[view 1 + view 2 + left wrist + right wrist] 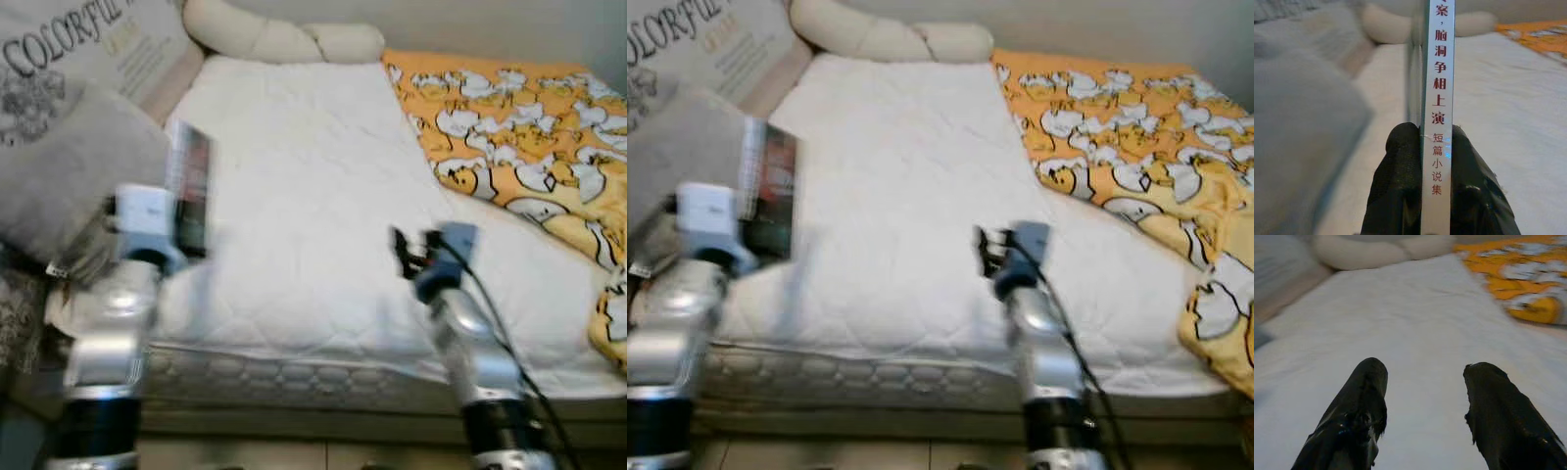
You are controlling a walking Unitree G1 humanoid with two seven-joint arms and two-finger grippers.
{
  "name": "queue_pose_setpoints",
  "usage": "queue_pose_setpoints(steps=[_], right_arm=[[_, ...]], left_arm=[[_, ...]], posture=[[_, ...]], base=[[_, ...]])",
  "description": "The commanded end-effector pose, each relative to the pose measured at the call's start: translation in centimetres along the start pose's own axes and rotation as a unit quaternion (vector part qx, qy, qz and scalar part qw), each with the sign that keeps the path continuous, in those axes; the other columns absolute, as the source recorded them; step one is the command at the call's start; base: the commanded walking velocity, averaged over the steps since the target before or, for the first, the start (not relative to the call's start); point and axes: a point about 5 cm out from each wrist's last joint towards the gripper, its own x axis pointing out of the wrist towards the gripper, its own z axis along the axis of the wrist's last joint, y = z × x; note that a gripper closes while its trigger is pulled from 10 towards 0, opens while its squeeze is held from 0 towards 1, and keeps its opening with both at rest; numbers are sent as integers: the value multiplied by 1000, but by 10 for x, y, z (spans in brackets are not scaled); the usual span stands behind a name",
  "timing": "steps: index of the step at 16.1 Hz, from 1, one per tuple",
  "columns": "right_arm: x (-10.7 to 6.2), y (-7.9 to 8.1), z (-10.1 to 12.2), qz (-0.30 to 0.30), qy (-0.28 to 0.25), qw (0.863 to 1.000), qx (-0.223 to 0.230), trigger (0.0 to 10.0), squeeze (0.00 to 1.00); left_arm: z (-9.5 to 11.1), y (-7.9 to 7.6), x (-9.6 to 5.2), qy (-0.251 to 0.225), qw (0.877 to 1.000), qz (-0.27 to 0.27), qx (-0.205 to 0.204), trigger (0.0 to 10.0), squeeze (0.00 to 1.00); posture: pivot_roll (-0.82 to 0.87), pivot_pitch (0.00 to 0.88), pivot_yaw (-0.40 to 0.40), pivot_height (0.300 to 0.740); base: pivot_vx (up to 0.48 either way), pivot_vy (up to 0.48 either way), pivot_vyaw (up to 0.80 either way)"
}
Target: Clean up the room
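Note:
My left gripper (1422, 142) is shut on a thin book (189, 191), held upright over the left side of the bed. In the left wrist view the book's white spine (1441, 73) with red Chinese characters stands between my two black fingers (1396, 181). My right gripper (1422, 382) hangs open over the white mattress (304, 166), nothing between its fingers (1359, 411). In the head views the right gripper (402, 250) sits near the middle of the bed's front half.
A grey cushion (69, 166) and a printed pillow (93, 44) lie at the left of the bed. A cream bolster (284, 39) lies at the headboard. An orange duck-patterned blanket (519, 127) covers the right side. The mattress edge (294, 377) runs along the front.

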Motion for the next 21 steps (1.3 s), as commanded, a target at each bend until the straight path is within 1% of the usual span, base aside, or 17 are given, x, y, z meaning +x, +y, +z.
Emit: queue_pose_setpoints(steps=[1,5,7,9,11,12,15,18,21], right_arm=[[2,3,4,3,-7,1000,8,10000,0],[0,4,-1,0,-2,1000,9,10000,0],[-2,1,-3,-6,3,1000,6,10000,0],[-4,3,-5,-8,7,1000,3,10000,0],[-5,5,-8,-7,11,1000,-1,10000,0],[-4,6,-8,-6,12,1000,-1,10000,0],[-3,8,-9,-7,17,1000,9,10000,0],[0,9,-8,-10,14,1000,16,10000,0],[-1,7,-7,-13,13,1000,16,10000,0]], left_arm=[[13,4,-1,-30,999,4,11,10000,0],[8,4,-3,-25,1000,-2,14,10000,0],[5,3,-5,-20,1000,-8,15,10000,0],[1,0,-8,-9,1000,-17,12,10000,0],[-4,-5,-9,0,999,-28,22,10000,0],[-3,-8,-8,-4,999,-36,23,10000,0],[0,-8,-7,-6,999,-39,20,10000,0],[4,-2,-4,-12,999,-34,24,10000,0],[4,0,-4,-12,999,-30,24,10000,0]], posture=[[7,0,-49,740],[-1,0,-43,740],[1,0,-44,740],[-14,0,-35,740],[-20,0,-32,740],[-21,0,-32,740],[-13,0,-31,740],[-7,0,-38,740],[-5,0,-42,740]], base=[[371,0,0],[365,0,0],[356,0,0],[287,0,0],[0,0,0],[0,0,0],[0,0,-138],[0,383,-644],[0,466,0]])
